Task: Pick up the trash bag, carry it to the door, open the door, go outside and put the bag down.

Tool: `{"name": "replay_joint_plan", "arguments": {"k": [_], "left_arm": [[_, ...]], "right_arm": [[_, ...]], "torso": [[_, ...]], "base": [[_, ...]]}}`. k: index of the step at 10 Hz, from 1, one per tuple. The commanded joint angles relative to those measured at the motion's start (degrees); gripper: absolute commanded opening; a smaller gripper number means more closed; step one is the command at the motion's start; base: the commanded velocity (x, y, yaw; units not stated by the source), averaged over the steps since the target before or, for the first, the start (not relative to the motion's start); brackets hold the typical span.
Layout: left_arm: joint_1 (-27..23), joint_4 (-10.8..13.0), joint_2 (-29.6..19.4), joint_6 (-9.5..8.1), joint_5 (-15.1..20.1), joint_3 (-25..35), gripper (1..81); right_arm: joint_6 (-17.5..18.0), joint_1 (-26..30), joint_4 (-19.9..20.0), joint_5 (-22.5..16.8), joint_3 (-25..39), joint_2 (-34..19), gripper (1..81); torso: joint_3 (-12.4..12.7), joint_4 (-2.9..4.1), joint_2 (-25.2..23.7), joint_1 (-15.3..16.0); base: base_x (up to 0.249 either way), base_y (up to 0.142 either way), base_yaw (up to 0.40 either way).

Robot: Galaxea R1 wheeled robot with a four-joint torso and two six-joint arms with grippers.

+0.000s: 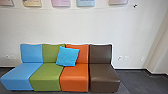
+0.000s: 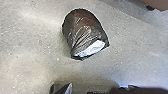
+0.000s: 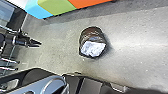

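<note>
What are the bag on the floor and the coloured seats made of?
The bag looks like thin dark plastic, slightly shiny, judging by its creases and bright streaks. The seats seem to be smooth leather or imitation leather with a soft sheen; which one, I can't tell.

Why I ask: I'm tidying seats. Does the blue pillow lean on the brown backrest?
No, the pillow leans where the green backrest meets the orange backrest.
</note>
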Motion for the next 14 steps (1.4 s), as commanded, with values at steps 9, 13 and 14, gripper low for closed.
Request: {"name": "replay_joint_plan", "arguments": {"k": [9,13,14], "left_arm": [[-13.39,-2.66,1.29,-0.3,8.49,-4.17,81.1],[-17.52,-3.71,1.46,-0.39,9.19,-4.35,81.1],[-18.14,-4.5,1.81,-0.48,9.19,-4.96,81.1]], "right_arm": [[0.01,8.36,3.3,-6.03,6.96,-10.21,81.1],[0.01,8.44,3.3,-5.95,7.84,-10.83,81.1],[0.01,8.36,3.3,-5.95,7.85,-11.01,81.1]], "torso": [[-20.82,0.0,-21.97,14.03],[-21.33,0.0,-28.9,18.49],[-21.81,0.0,-30.67,19.56]], "base": [[0.0,0.0,0.0],[0.0,0.0,0.0],[0.0,0.0,0.0]]}}
